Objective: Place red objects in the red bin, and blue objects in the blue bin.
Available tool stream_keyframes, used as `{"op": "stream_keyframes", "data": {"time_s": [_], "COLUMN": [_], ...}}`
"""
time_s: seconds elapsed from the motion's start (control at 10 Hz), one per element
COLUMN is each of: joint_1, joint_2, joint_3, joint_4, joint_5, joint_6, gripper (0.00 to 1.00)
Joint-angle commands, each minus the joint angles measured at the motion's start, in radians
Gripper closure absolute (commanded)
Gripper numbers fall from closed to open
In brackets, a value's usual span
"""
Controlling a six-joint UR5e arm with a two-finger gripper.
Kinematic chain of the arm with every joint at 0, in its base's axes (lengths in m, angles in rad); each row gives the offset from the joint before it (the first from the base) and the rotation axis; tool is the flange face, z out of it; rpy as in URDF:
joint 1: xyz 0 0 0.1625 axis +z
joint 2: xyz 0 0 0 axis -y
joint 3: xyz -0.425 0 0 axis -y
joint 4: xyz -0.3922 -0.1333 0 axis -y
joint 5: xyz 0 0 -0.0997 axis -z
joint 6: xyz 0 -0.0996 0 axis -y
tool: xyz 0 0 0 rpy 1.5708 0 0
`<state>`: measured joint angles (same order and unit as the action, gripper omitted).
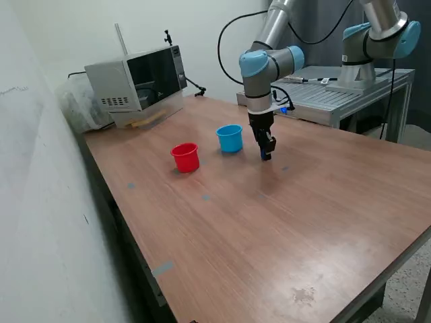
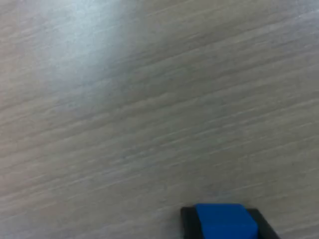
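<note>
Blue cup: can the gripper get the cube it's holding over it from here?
Probably yes. The gripper grips a blue cube right beside the blue cup, with nothing between them; the cup's mouth faces up.

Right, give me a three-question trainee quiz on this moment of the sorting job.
1. True or false: the gripper hangs directly over the red cup.
2. What does the wrist view show between the gripper's fingers? A) a red cube B) a blue cube C) nothing
3. Fill in: in the exterior view, the light blue cup stands to the red cup's ____.

Key: 1 false, it is beside the light blue cup, on the exterior view's right; 2 B; 3 right.
</note>
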<state>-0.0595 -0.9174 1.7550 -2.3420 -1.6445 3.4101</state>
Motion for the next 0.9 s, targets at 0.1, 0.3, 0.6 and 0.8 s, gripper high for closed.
{"op": "stream_keyframes", "data": {"time_s": [0.1,0.3,0.6,0.8], "joint_1": [0.001,0.000,-0.014,-0.049], "joint_2": [0.002,-0.027,-0.159,-0.193], "joint_3": [0.001,0.001,0.001,0.001], "joint_4": [-0.010,-0.008,0.003,0.006], "joint_5": [0.000,0.000,-0.001,-0.003], "joint_6": [0.000,-0.002,-0.020,-0.052], "gripper": [1.00,1.00,1.00,1.00]}}
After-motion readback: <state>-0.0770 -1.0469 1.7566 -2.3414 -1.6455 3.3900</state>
